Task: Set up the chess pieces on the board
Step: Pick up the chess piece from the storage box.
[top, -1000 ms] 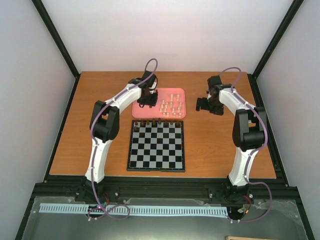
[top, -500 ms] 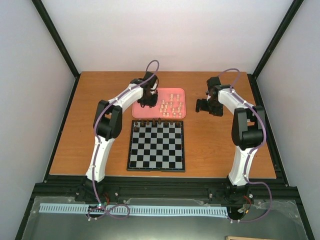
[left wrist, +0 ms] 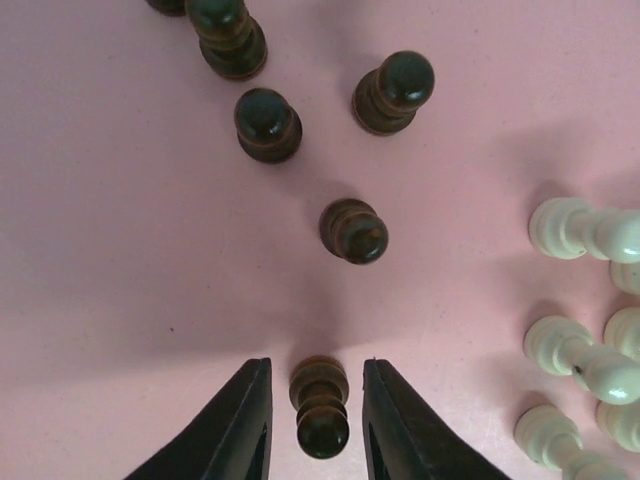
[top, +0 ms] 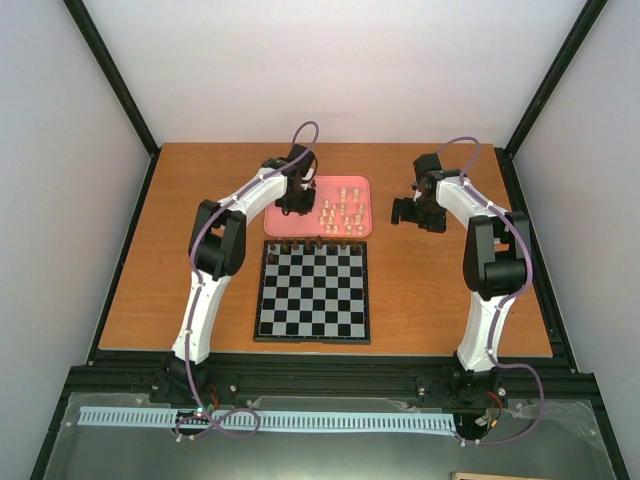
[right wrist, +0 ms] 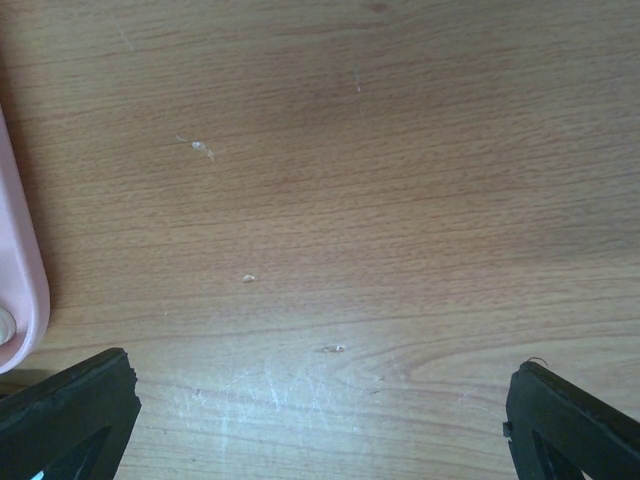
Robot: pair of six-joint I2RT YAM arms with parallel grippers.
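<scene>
My left gripper (left wrist: 316,366) hangs low over the pink tray (left wrist: 120,250), open, its two black fingers on either side of a dark pawn (left wrist: 321,412) with a thin gap on each side. More dark chess pieces (left wrist: 353,230) stand ahead of it and cream ones (left wrist: 575,355) to the right. From above, the left gripper (top: 293,206) is over the tray's left half. The board (top: 313,295) lies in front of the tray with a row of dark pieces (top: 312,245) along its far edge. My right gripper (top: 406,212) is open over bare table, right of the tray.
The right wrist view shows wood table (right wrist: 330,180) under the wide-open fingers (right wrist: 80,400), with the tray's rounded edge (right wrist: 22,290) at the left. Black frame rails run along the table's sides and near edge (top: 320,375).
The left gripper's jaws have narrowed around the dark pawn. The right arm has barely moved.
</scene>
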